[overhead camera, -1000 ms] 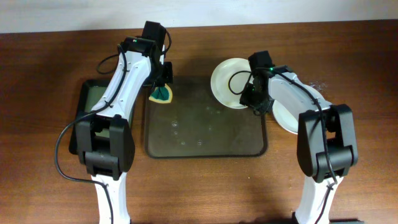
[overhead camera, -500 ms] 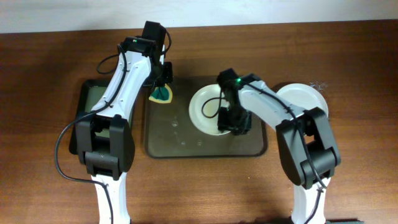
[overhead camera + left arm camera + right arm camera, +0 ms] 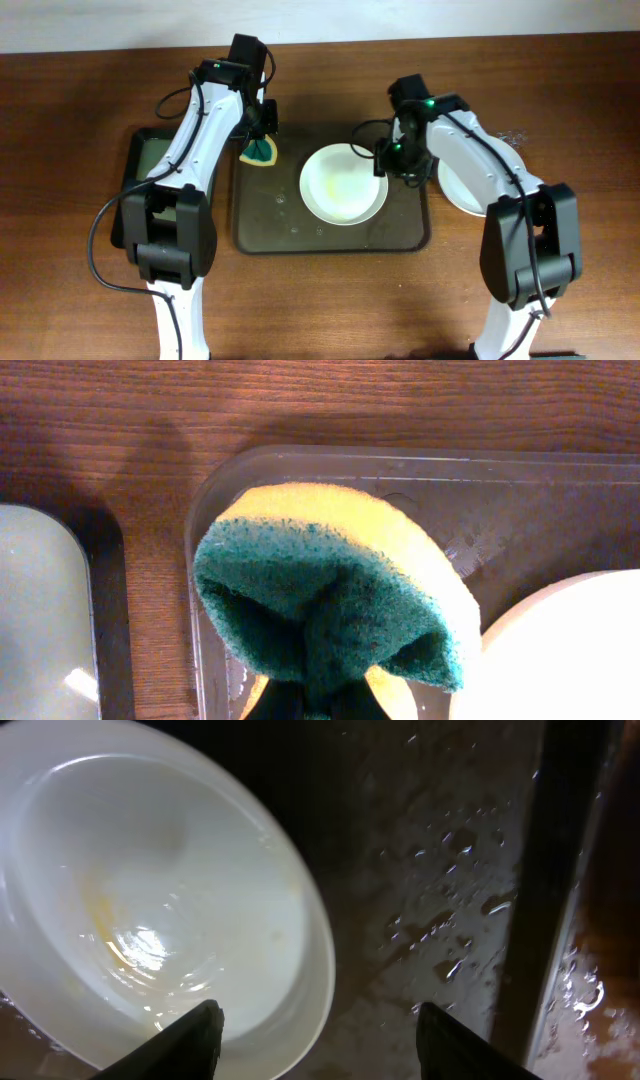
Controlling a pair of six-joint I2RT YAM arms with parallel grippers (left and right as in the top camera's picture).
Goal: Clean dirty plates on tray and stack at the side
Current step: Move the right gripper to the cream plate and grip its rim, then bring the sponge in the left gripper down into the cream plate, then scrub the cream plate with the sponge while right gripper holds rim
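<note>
A white plate [image 3: 343, 185] with a yellowish smear lies flat in the middle of the dark olive-brown tray [image 3: 270, 225]. My right gripper [image 3: 396, 163] is open and empty, just above the plate's right rim. In the right wrist view the plate [image 3: 150, 890] lies under the left finger of the gripper [image 3: 320, 1040]. My left gripper [image 3: 260, 135] is shut on a green-and-yellow sponge [image 3: 260, 152] over the tray's back left corner. The sponge fills the middle of the left wrist view [image 3: 330, 580]. Another white plate [image 3: 462, 190] lies on the table right of the tray, partly hidden by the right arm.
A narrow black tray [image 3: 150, 165] with a greenish inside lies left of the big tray and shows in the left wrist view [image 3: 40, 610]. The big tray's floor is wet with droplets [image 3: 450, 860]. The wooden table [image 3: 330, 300] stretches in front of the tray.
My right gripper carried the white plate from the tray's back right corner to the middle, set it down, let go and drew back to the right. The left arm stayed still.
</note>
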